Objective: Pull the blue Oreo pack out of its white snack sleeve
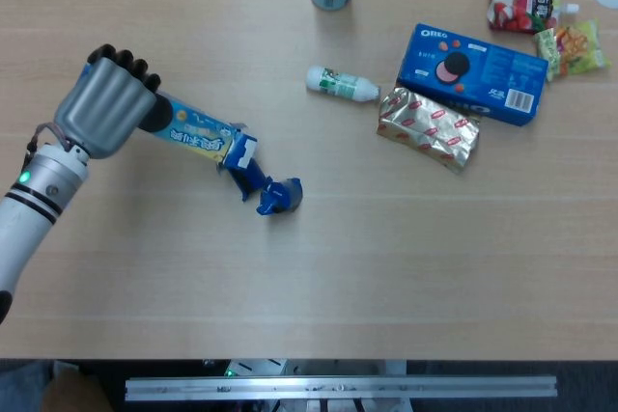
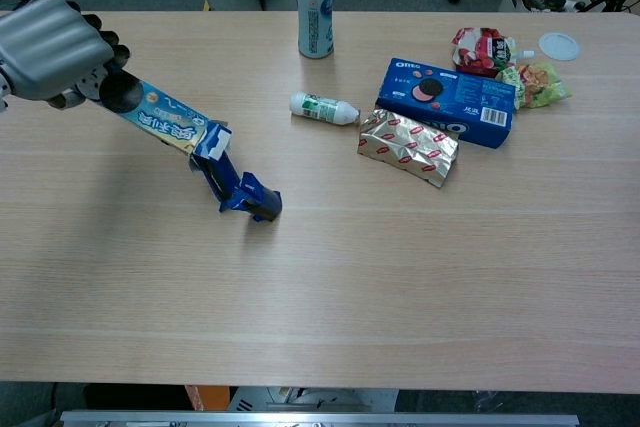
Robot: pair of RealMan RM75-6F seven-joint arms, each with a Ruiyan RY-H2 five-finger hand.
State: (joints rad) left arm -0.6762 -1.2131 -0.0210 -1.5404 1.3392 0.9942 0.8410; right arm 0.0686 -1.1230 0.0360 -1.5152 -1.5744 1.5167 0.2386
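Observation:
My left hand (image 1: pixel 106 105) (image 2: pixel 55 37) grips the near end of the snack sleeve (image 1: pixel 201 136) (image 2: pixel 170 119), a light box printed in blue and yellow, held tilted above the table at the left. A blue Oreo pack (image 1: pixel 263 187) (image 2: pixel 240 190) sticks out of the sleeve's open lower end. The pack's far tip rests on the table (image 1: pixel 386 238). My right hand shows in neither view.
A blue Oreo box (image 1: pixel 473 72), a gold foil pack (image 1: pixel 430 126) and a small lying bottle (image 1: pixel 342 83) sit at the right. A white bottle (image 2: pixel 315 7) stands at the back. Snack pouches (image 1: pixel 526 2) lie at the far right.

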